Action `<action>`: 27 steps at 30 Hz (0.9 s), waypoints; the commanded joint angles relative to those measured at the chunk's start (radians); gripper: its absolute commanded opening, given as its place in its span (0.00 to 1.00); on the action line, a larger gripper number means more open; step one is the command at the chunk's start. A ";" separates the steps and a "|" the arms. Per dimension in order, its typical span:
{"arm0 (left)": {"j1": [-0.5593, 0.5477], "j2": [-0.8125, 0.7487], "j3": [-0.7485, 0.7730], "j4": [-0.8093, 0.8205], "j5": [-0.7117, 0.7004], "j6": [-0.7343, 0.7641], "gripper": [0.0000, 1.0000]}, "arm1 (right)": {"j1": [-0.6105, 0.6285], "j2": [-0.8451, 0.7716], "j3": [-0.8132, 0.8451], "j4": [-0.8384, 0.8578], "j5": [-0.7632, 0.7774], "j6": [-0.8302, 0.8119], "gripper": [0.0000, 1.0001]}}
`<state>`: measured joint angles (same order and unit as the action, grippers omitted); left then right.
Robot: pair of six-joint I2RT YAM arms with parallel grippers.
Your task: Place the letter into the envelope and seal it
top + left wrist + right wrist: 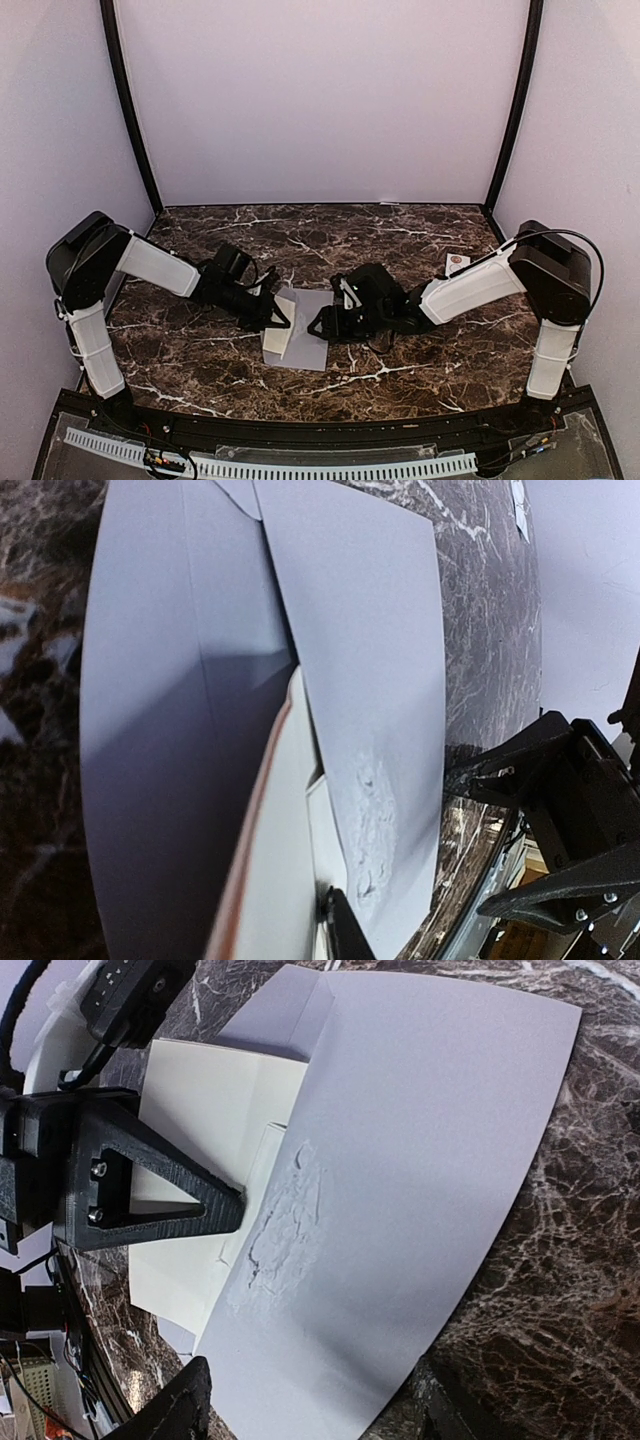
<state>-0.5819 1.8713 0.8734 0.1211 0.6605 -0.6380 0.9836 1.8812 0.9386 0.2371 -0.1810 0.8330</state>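
Note:
The grey-lavender envelope (312,345) lies on the marble table, its flap (170,730) open toward the left arm and its top panel (420,1180) bowed upward. The white letter (278,337) is pinched in my left gripper (284,318), whose jaws are shut on it. In the left wrist view the letter (270,860) is partly slid under the top panel (370,660). My right gripper (310,1420) hovers over the envelope's other end with its jaws apart. Both of its fingertips (175,1405) stand by the envelope's right side; I cannot tell if they touch the paper.
A small white sticker sheet (457,264) lies at the back right, near the right arm's elbow. The two grippers sit close together over the envelope at the table's middle. Dark marble surrounds the envelope, and the table's front rail (300,430) runs along the near edge.

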 commanded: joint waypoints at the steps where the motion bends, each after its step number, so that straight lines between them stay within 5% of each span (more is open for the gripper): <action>1: -0.009 -0.044 0.017 -0.105 -0.077 0.063 0.13 | 0.015 0.011 -0.009 -0.045 0.020 0.012 0.65; 14: -0.010 -0.183 0.036 -0.317 -0.232 0.153 0.50 | 0.014 -0.011 -0.007 -0.070 0.046 -0.001 0.65; 27: -0.010 -0.262 0.034 -0.402 -0.284 0.161 0.73 | 0.015 -0.038 -0.003 -0.080 0.047 -0.003 0.65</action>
<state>-0.5915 1.6485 0.9009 -0.2302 0.3996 -0.4866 0.9897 1.8671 0.9386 0.2016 -0.1551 0.8322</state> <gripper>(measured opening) 0.724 0.649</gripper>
